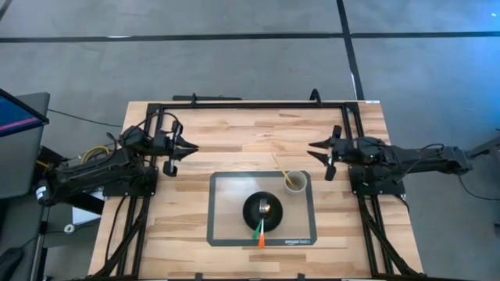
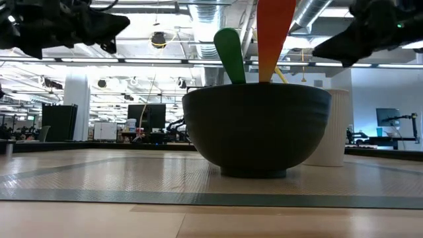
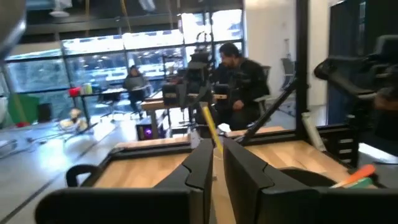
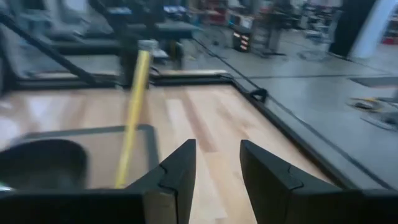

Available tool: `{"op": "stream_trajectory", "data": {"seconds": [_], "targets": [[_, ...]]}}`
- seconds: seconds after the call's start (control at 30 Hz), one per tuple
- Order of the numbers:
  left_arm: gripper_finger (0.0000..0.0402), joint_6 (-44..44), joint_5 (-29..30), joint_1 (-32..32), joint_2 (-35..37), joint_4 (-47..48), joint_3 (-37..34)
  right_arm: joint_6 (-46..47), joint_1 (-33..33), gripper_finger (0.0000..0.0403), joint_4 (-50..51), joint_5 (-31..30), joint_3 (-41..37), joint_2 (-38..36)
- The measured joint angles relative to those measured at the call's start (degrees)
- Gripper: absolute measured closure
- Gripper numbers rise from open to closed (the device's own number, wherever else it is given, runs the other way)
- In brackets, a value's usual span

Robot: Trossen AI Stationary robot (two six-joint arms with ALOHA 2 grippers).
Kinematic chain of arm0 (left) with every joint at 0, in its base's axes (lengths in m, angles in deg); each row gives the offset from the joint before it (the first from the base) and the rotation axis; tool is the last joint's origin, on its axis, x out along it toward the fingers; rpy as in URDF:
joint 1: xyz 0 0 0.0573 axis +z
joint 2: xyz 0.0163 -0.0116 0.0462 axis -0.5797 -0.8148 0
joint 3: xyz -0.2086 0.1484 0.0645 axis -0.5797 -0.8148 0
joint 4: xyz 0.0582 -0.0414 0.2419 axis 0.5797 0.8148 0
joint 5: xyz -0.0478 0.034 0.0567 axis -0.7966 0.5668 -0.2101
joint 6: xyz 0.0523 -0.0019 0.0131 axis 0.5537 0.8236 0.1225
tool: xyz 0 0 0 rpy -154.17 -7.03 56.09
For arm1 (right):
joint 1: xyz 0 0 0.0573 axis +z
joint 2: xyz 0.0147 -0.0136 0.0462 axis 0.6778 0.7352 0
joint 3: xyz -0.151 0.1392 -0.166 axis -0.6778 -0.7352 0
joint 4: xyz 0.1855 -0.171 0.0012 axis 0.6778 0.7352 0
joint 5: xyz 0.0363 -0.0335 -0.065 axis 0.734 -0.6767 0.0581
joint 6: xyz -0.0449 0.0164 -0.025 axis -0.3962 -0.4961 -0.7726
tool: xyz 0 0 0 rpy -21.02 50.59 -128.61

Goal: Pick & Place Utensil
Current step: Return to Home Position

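A black bowl (image 1: 262,208) (image 2: 258,125) stands on a grey mat (image 1: 223,226). Utensils lie in it, their green handle (image 1: 257,228) (image 2: 231,56) and orange handle (image 1: 262,238) (image 2: 274,33) leaning out over its near rim. A pale cup (image 1: 295,181) (image 2: 337,125) beside it holds a yellow stick-like utensil (image 1: 279,165) (image 3: 210,127) (image 4: 134,106), which leans out toward the far left. My left gripper (image 1: 194,147) (image 3: 217,158) hovers left of the mat, its fingers almost together. My right gripper (image 1: 312,148) (image 4: 217,165) hovers right of the cup, open. Both are empty.
A black metal frame (image 1: 258,103) runs along the table's far edge and down both sides by the arm bases. Bare wood lies left and right of the mat. People sit at desks in the room beyond the table.
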Motion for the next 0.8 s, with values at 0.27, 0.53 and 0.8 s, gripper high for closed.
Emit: {"op": "stream_trajectory", "data": {"seconds": [0.27, 0.53, 0.8], "targets": [[0.0362, -7.4, -8.5, 2.5, 8.0, 0.8, -0.2, 1.0, -0.2, 0.0285, 0.4, 2.4, -5.3, -12.1], [0.0362, -14.0, 10.5, 0.1, 19.6, 0.6, -8.8, 1.1, -0.2, 0.0285, 4.1, -2.0, -7.6, -21.2], [0.0362, -15.6, 11.8, -7.0, 24.0, 0.3, -10.1, 4.5, -0.3, 0.0285, 11.6, -3.4, -7.7, -23.6]]}}
